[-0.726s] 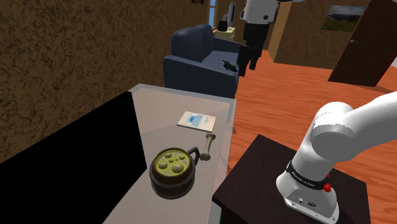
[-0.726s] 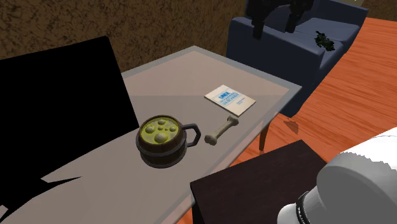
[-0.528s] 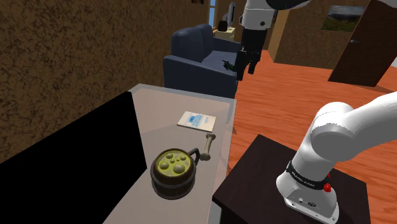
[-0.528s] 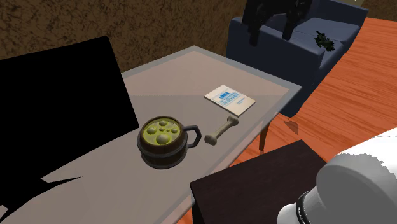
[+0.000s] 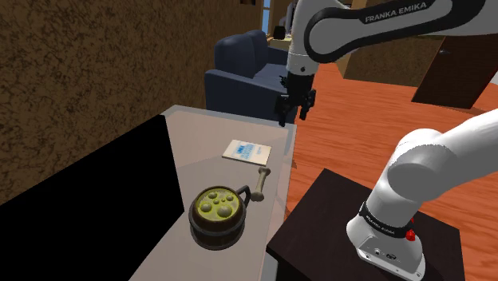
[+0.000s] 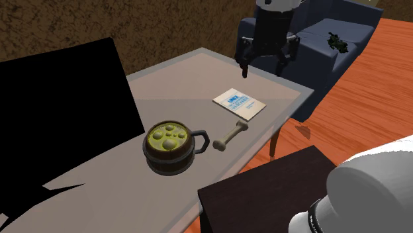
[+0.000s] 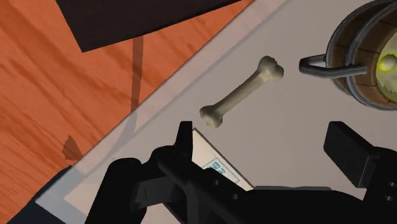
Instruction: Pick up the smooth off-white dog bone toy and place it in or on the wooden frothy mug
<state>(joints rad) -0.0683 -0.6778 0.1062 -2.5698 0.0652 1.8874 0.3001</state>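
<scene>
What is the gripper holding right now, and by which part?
Nothing is held. The gripper hangs open in the air, and the bone toy lies on the table next to the mug.

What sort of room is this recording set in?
Most likely a living room in a house: a blue sofa stands beyond the table, the wooden floor is orange, and a dark door stands further back.
</scene>
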